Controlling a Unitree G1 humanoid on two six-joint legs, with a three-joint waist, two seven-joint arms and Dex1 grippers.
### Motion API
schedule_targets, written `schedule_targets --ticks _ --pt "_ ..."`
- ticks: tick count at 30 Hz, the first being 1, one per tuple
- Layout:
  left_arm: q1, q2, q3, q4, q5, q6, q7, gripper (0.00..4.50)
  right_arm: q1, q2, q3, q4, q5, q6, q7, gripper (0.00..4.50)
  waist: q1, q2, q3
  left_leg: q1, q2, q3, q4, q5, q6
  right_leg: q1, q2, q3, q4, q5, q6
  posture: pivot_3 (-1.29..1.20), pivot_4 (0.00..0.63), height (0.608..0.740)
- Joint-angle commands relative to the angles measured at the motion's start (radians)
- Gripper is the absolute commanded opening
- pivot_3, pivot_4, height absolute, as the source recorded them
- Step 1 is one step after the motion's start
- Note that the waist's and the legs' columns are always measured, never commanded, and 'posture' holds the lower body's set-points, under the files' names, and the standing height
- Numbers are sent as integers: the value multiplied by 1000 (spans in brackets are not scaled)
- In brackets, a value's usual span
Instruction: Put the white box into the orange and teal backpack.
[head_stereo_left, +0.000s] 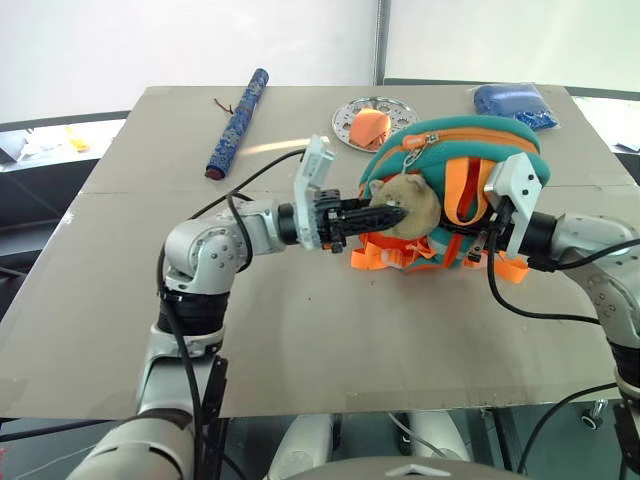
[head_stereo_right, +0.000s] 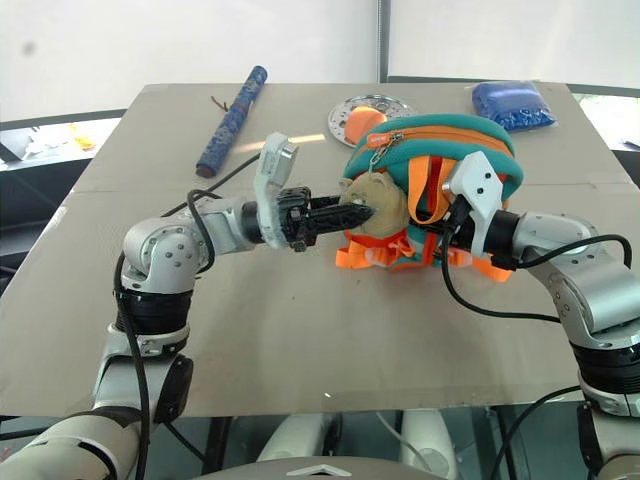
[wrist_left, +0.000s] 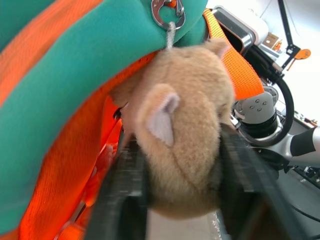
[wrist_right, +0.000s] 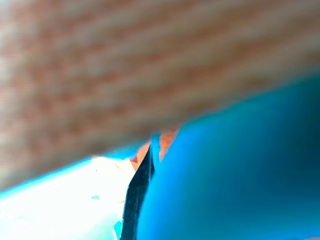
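Note:
The orange and teal backpack (head_stereo_left: 450, 150) stands on the table, right of centre, its orange straps facing me. A beige plush charm (head_stereo_left: 415, 205) hangs from its zipper ring. My left gripper (head_stereo_left: 395, 215) reaches in level from the left. In the left wrist view the charm (wrist_left: 185, 135) sits squeezed between its two black fingers (wrist_left: 125, 200). My right gripper (head_stereo_left: 472, 238) is pushed in among the orange straps from the right. Its tips are buried there, and I cannot tell what they hold. The white box is out of view.
A blue patterned roll (head_stereo_left: 236, 122) lies at the table's back left. A round metal plate (head_stereo_left: 395, 108) with an orange item (head_stereo_left: 370, 127) on it sits just behind the backpack. A blue pouch (head_stereo_left: 515, 103) lies at the back right. Bare tabletop (head_stereo_left: 300, 330) stretches toward me.

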Motion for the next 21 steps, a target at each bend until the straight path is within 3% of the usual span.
schedule_targets --ticks 1,4,8,11,15,21 --pt "17 21 60 26 8 -33 4 408 -51 16 -67 34 -8 15 -75 0 0 0 0 0 0 0 0 0 0 0 0 0 0 0 0 0 150 733" --pt "29 23 130 67 -25 -26 31 377 -85 33 -99 81 -6 37 -132 0 1 0 0 0 0 0 0 0 0 0 0 0 0 0 0 0 150 733" --pt "32 -42 358 160 -254 65 190 377 -135 67 -142 138 10 94 -214 0 0 0 0 0 0 0 0 0 0 0 0 0 0 0 0 0 150 733" --pt "49 -61 426 187 -312 81 277 377 -156 82 -163 156 24 124 -243 0 0 0 0 -1 1 -1 0 0 0 -1 0 0 0 0 0 0 150 733" --pt "109 -61 430 198 -309 84 316 376 -178 88 -186 180 32 148 -274 0 0 0 0 -1 0 -1 0 0 0 -1 -1 0 0 0 0 0 150 733" --pt "270 -48 309 207 -180 81 316 376 -207 89 -211 200 37 167 -325 0 -1 1 -1 0 0 1 -1 0 0 -1 0 1 1 0 0 0 150 733"
